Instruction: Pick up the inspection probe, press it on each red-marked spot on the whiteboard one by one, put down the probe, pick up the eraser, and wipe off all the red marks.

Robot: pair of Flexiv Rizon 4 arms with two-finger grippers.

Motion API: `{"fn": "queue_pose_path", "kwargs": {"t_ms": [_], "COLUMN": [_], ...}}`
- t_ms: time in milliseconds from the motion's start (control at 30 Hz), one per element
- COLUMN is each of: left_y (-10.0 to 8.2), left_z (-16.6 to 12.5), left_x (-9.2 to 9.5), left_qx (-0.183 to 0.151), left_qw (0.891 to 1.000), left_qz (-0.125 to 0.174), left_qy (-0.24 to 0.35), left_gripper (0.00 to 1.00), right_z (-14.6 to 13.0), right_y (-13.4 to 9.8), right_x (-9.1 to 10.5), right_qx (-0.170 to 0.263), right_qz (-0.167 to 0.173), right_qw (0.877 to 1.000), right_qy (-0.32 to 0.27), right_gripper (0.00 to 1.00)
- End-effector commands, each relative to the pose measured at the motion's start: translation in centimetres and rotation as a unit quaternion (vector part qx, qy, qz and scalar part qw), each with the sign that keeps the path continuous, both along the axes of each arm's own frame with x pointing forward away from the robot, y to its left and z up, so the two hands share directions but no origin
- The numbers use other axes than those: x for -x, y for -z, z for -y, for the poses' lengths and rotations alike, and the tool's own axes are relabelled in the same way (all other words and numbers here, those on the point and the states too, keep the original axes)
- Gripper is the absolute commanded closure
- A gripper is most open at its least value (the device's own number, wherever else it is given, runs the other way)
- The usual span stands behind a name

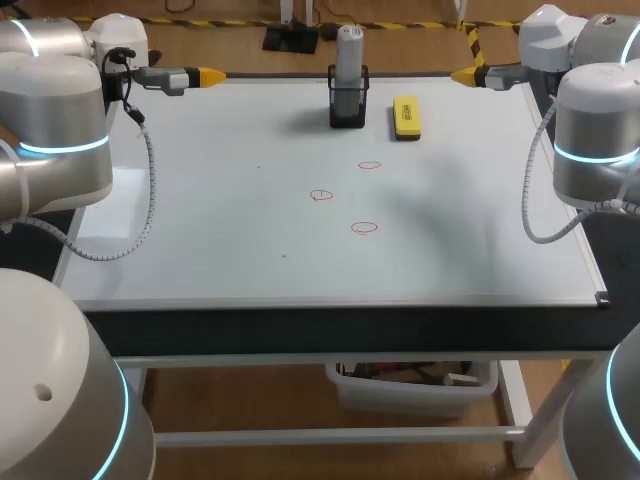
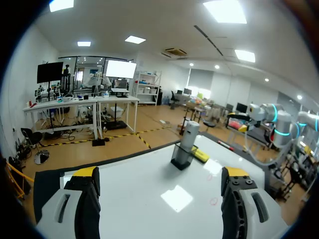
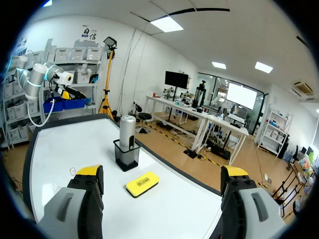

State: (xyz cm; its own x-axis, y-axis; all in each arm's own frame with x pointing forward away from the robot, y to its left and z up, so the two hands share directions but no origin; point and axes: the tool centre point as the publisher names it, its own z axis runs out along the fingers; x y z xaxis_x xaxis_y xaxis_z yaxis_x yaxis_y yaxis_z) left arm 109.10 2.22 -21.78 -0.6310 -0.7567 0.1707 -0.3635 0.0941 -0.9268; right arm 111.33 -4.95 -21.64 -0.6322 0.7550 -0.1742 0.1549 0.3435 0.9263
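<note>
A grey inspection probe [image 1: 349, 50] stands upright in a black mesh holder [image 1: 348, 100] at the back middle of the whiteboard [image 1: 200, 230]. To its right lies the yellow eraser [image 1: 406, 117]. Three red marks [image 1: 369, 165] [image 1: 321, 195] [image 1: 364, 228] sit in the board's middle. My left gripper [image 1: 205, 75] hovers open at the back left corner; the probe [image 2: 189, 135] and eraser [image 2: 201, 155] are far ahead of it [image 2: 159, 186]. My right gripper [image 1: 465, 75] is open at the back right corner, with the probe [image 3: 127, 132] and eraser [image 3: 142, 183] ahead of it [image 3: 162, 181].
A black table edge [image 1: 350, 328] runs along the board's front. A clear bin [image 1: 410, 385] with odds and ends sits under the table. My other arm [image 2: 276, 124] shows across the board in the left wrist view, and likewise my left arm [image 3: 45, 77] in the right wrist view.
</note>
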Motion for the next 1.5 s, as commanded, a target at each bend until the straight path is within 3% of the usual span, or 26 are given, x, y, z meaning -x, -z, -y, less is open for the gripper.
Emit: {"fn": "queue_pose_path", "kwargs": {"t_ms": [33, 733, 800, 1000, 1200, 1500], "left_y": [0.0, 0.0, -0.5, -1.5, -1.7, -0.9], "left_z": [0.0, 0.0, -0.3, 0.3, 1.6, 4.7], "left_x": [0.0, 0.0, -1.4, -4.0, -5.7, -7.8], "left_qx": [0.000, 0.000, -0.021, -0.042, -0.036, 0.005], "left_qw": [1.000, 1.000, 1.000, 0.996, 0.992, 0.980], "left_qz": [-0.001, -0.001, 0.021, 0.062, 0.082, 0.098], "left_qy": [0.001, 0.001, 0.007, 0.041, 0.084, 0.170], "left_gripper": [0.00, 0.00, 0.00, 0.00, 0.00, 0.00], "right_z": [0.0, 0.0, 0.0, 0.0, 0.0, 0.0], "right_y": [0.0, 0.0, 0.0, 0.0, 0.0, 0.0], "right_x": [0.0, 0.0, 0.0, 0.0, 0.0, 0.0], "right_qx": [0.000, 0.000, 0.000, 0.000, 0.000, 0.000], "right_qz": [-0.001, -0.001, -0.001, -0.001, -0.001, -0.001], "right_qw": [1.000, 1.000, 1.000, 1.000, 1.000, 1.000], "right_qy": [0.000, 0.000, 0.000, 0.000, 0.000, 0.000], "right_gripper": [0.00, 0.00, 0.00, 0.00, 0.00, 0.00]}}
